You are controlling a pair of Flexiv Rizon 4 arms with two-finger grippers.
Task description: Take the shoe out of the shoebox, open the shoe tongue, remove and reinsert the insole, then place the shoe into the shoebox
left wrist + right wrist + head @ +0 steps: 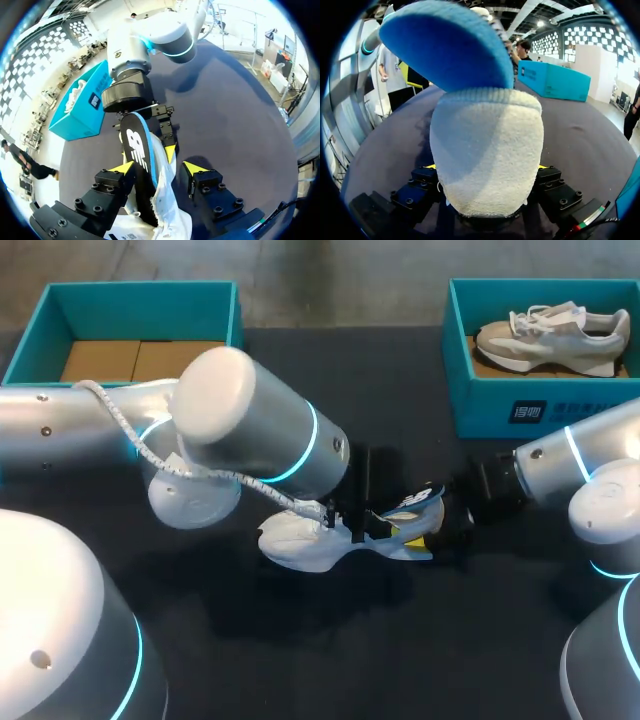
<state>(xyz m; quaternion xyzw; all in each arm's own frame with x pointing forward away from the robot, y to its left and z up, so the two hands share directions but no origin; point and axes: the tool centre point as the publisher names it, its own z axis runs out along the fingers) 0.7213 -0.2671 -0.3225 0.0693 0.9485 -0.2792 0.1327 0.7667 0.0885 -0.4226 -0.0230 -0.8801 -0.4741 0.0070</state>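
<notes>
Black table [400,640]: left shoebox [140,288] at the far corner with cardboard showing inside, right shoebox [540,405] at the other far corner with a beige shoe [550,338] in it. Both are well apart from the white shoe [300,540] lying mid-table, its black, blue-edged insole [415,505] standing up out of it. Left arm [250,430] enters from the left, its wrist covering part of the shoe from above, and the left gripper [157,170] is spread, the shoe between its fingers and one tip clear of it. Right arm [590,465] comes in low from the right, the right gripper [485,167] pinching the shoe's white padded end, which blocks most of its own view.

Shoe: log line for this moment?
shoe on table | insole partly out | right pincer shut on heel | left pincer open around insole
</notes>
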